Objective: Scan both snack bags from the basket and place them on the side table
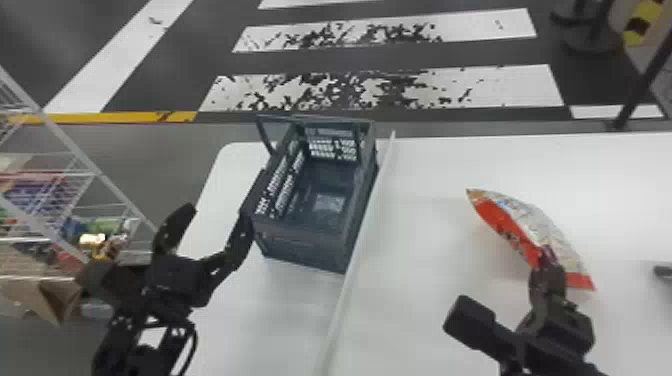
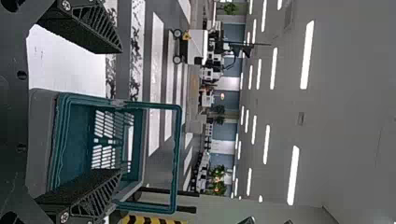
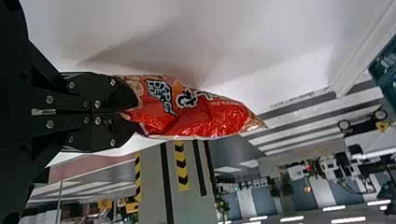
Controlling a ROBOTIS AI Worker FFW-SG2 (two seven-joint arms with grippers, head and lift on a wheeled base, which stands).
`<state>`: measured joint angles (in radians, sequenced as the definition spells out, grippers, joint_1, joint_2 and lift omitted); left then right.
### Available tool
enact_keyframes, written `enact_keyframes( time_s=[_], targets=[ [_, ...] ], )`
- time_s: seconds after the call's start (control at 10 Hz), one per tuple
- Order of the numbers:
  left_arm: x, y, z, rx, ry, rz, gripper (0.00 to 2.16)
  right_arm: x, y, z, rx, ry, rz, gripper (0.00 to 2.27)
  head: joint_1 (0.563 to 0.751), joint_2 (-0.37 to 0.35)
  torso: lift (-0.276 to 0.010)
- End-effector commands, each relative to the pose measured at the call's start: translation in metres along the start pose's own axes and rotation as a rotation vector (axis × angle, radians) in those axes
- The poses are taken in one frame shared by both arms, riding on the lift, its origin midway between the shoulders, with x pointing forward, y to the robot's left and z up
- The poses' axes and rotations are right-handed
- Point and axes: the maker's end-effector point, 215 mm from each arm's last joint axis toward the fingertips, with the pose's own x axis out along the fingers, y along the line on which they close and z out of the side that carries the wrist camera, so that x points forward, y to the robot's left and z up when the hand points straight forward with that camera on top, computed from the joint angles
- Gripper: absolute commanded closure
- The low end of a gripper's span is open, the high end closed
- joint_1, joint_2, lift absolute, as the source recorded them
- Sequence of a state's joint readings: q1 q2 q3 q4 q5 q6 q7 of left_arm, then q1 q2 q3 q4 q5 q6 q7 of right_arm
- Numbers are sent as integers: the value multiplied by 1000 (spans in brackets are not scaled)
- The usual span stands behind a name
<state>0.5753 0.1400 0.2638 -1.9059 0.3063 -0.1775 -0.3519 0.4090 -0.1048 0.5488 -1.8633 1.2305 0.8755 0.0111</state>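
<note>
Over the white table (image 1: 430, 220), on the right, my right gripper (image 1: 547, 262) is shut on one end of a red and pale snack bag (image 1: 535, 227). In the right wrist view the snack bag (image 3: 205, 119) extends away from the closed right gripper (image 3: 135, 112), with a shadow on the white surface behind it. My left gripper (image 1: 216, 215) stands open at the left side of the dark basket (image 1: 300, 245). In the left wrist view the left gripper (image 2: 119, 112) has a wide gap, its lower finger overlapping the basket (image 2: 39, 149). No bag shows inside the basket.
A thin raised white divider (image 1: 362, 225) runs along the basket's right side. Wire shelving (image 1: 85, 165) with colourful packages stands at the far left. A small dark object (image 1: 663, 272) lies at the right edge, and a dark post (image 1: 637, 95) rises behind the table.
</note>
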Motion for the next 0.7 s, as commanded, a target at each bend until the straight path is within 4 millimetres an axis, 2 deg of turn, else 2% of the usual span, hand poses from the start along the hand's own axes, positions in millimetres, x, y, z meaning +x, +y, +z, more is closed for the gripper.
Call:
enact_keyframes(
  time_s=[0.0,0.1,0.2,0.3,0.6],
  targets=[
    [0,1,-1,1,3,0,87,-9,25,4,0,-15,105,1183,695,198,-75],
    [0,1,-1,2,3,0,87,-15,38,9,45,-27,184,90,695,221,-75],
    [1,1,0,4,2,0,87,-19,43,13,111,-42,248,-2,695,239,-75],
    [1,1,-1,3,5,0,87,-24,43,21,214,-64,331,22,695,257,-75],
    [2,2,-1,3,6,0,87,-34,30,33,537,-107,567,60,695,286,-75]
  ],
)
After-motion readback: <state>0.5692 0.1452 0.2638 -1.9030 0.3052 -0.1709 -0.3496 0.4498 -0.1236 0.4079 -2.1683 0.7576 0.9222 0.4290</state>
